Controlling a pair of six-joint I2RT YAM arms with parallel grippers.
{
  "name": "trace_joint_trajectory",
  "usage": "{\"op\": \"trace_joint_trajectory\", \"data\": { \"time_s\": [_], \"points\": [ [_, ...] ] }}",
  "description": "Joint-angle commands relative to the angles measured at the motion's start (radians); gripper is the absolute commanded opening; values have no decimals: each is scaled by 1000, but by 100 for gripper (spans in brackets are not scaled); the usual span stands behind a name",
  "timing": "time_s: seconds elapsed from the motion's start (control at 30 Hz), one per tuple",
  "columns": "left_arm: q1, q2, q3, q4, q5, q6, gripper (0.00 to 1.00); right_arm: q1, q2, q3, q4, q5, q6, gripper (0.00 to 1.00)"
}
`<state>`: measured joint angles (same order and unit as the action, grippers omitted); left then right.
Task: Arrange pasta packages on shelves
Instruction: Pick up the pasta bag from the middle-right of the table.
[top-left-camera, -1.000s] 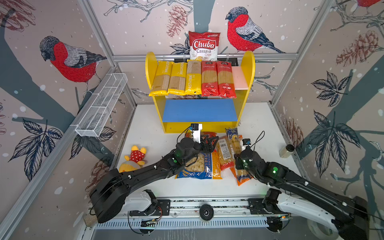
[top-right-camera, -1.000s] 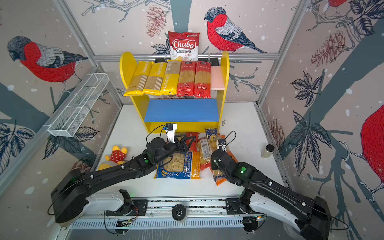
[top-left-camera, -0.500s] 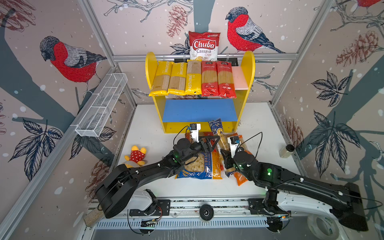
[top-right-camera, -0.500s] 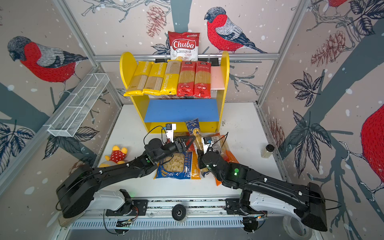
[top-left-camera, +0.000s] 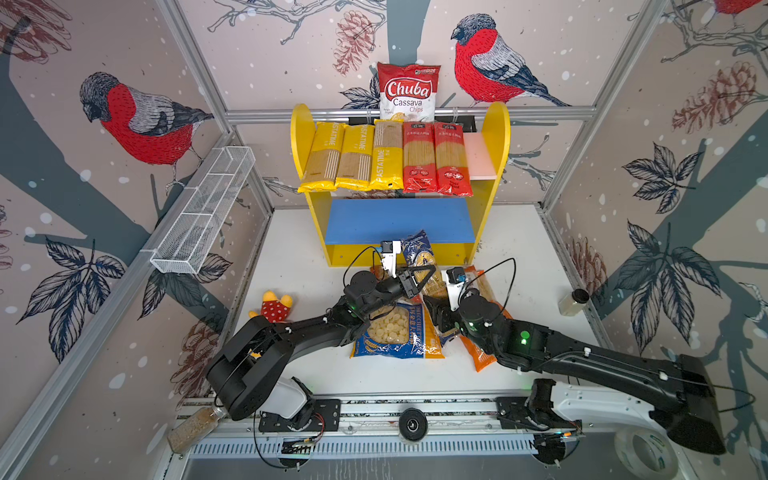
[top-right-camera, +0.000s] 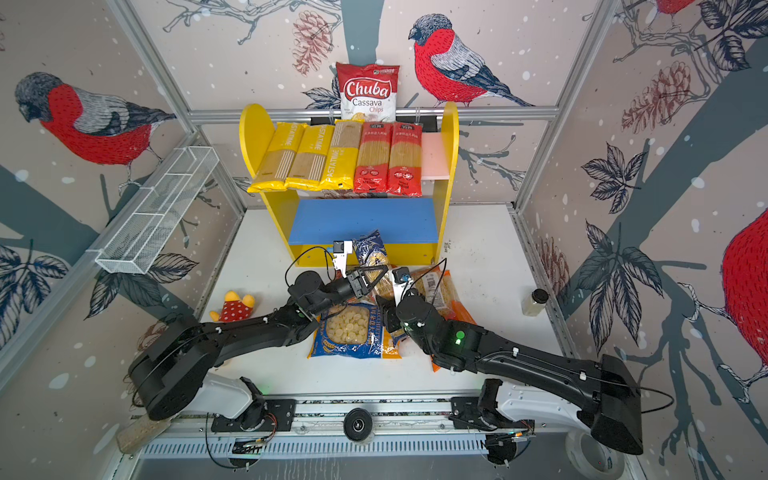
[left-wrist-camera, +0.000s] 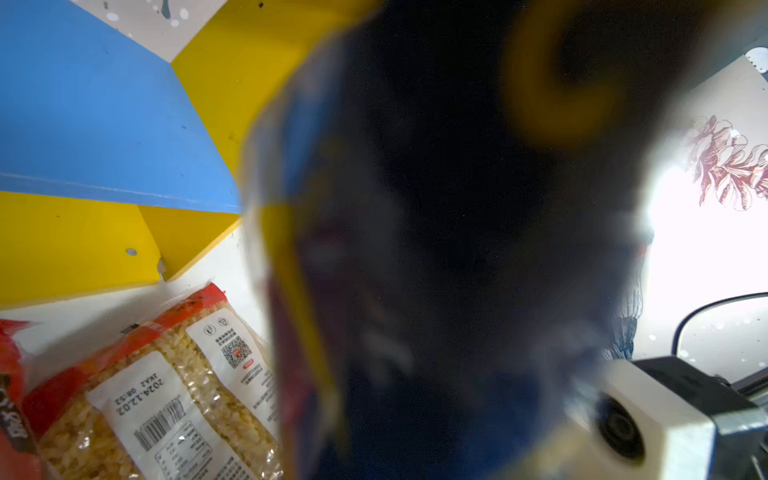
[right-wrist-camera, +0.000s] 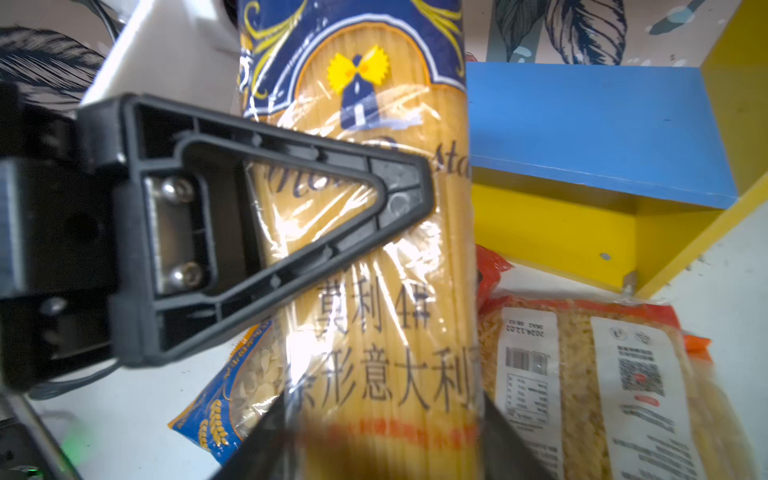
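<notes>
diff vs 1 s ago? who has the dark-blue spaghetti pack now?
The dark-blue spaghetti pack, flat in the pile before, now stands tilted up toward the blue lower board. The right gripper raised it and brought it to the left gripper, which closed on its middle. The right jaws have spread at its lower end, though contact there is unclear. Unchanged: five packs on the pink upper board, blue short-pasta bag, plush toy.

Dark-blue spaghetti pack (top-left-camera: 420, 266) tilted before shelves (top-left-camera: 399, 224)

Glossy film against matt paint

The spaghetti pack (right-wrist-camera: 374, 257) wears shiny, crinkled clear plastic; the shelves (right-wrist-camera: 590, 124) show smooth matt-painted wood; the left gripper (right-wrist-camera: 266, 224) is matt black ribbed plastic.
</notes>
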<state>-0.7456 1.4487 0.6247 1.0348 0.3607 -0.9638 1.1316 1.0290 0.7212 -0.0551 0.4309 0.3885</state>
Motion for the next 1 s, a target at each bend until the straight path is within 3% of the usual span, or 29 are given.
{"op": "trace_joint_trajectory", "data": {
  "time_s": [0.0,0.17,0.3,0.43,0.63,0.97],
  "points": [
    [11,-17,3,130,44,-27,20,-87,-17,1,45,-175,-2,82],
    [54,-71,-5,146,74,-44,18,-367,-115,-58,13,-718,53,96],
    [61,-156,-7,107,71,14,18,-508,-230,-181,137,-963,198,100],
    [63,-242,-6,68,43,62,18,-574,-306,-263,250,-1085,319,100],
    [63,-289,47,8,49,105,19,-576,-325,-276,349,-1227,386,97],
    [63,-262,140,28,67,63,18,-538,-275,-237,477,-1252,422,85]
  ]
}}
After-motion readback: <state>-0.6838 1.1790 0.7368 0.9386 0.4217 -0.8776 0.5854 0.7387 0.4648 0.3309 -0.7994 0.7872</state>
